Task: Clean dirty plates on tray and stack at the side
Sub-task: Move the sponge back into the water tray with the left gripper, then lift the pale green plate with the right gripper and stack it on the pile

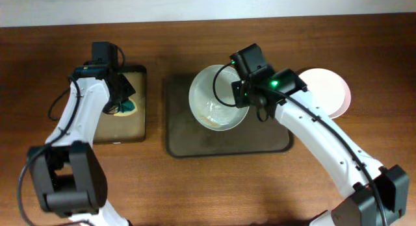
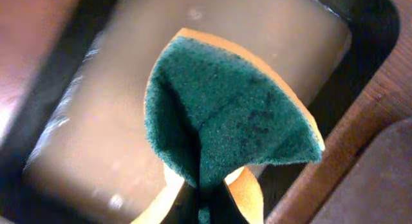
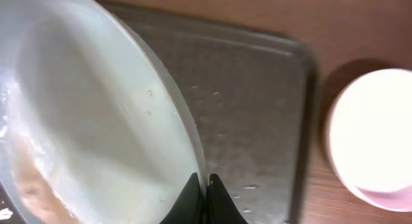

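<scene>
Pinching only the rim of the smeared white round plate point(image 1: 211, 97), right gripper point(image 3: 206, 182) risks a slip; left gripper point(image 1: 123, 101) clamps green-orange foam sponge point(image 2: 232, 114).

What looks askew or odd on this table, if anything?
The plate is not flat: the right gripper pinches its rim and holds it tilted over the dark tray, yellowish smears inside. The sponge in the left gripper is folded double. Nothing looks broken.
</scene>
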Controlling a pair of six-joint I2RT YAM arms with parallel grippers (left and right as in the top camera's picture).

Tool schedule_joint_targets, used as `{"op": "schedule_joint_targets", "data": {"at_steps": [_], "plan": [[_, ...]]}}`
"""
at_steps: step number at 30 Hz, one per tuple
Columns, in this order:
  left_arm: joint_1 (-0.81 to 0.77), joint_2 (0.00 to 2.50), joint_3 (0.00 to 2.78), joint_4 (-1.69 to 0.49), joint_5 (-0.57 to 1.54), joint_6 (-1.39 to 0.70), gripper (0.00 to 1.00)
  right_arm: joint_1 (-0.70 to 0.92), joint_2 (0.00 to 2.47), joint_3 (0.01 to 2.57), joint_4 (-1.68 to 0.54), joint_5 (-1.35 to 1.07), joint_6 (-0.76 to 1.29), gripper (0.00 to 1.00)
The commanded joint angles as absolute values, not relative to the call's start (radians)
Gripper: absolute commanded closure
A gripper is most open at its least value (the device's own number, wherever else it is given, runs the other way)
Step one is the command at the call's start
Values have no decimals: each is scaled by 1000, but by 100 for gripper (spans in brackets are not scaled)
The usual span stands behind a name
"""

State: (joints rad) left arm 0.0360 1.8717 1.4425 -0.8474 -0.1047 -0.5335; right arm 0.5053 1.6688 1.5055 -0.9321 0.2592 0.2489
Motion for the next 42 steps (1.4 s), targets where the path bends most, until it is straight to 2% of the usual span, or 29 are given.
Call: {"op": "schedule_joint_targets", "data": {"at_steps": [1,2,8,15,18,19,20,25,28,32,35,36,37,38,39,40,41,42], "plan": [[49,1968,1433,-803,46,-408,83,559,1657,1531,-939,477,207,96],[50,1985,1433,-797,45,-408,69,574,1657,1531,-940,508,186,96],[69,1995,1447,-782,38,-409,42,649,1657,1531,-945,778,102,96],[142,1986,1454,-813,38,-410,40,771,1657,1532,-918,1105,-83,96],[177,1985,1454,-834,39,-410,36,829,1657,1532,-873,1248,-179,96],[188,1985,1454,-847,39,-410,27,850,1657,1532,-844,1298,-227,96],[197,1985,1454,-854,42,-410,0,873,1657,1532,-800,1349,-294,96],[204,1985,1454,-854,42,-410,0,938,1657,1532,-614,1459,-546,96],[204,1985,1454,-854,42,-410,1,945,1657,1532,-567,1478,-567,96],[204,1986,1454,-853,41,-410,1,926,1657,1528,-572,1385,-416,96],[204,1986,1454,-853,41,-410,1,886,1661,1524,-699,1081,-393,96],[204,1986,1454,-853,41,-410,1,868,1662,1524,-743,1088,-395,96],[204,1986,1454,-853,41,-410,1,855,1662,1524,-749,1151,-337,96],[204,1986,1454,-853,41,-410,0,841,1662,1524,-729,1200,-178,96],[204,1986,1454,-853,41,-410,1,835,1662,1524,-723,1125,-96,96],[204,1986,1454,-853,41,-410,1,834,1662,1524,-752,908,-205,96],[204,1986,1454,-853,41,-410,1,832,1664,1524,-817,750,-405,96],[204,1986,1454,-853,41,-410,1,830,1664,1524,-856,804,-421,96]]}}
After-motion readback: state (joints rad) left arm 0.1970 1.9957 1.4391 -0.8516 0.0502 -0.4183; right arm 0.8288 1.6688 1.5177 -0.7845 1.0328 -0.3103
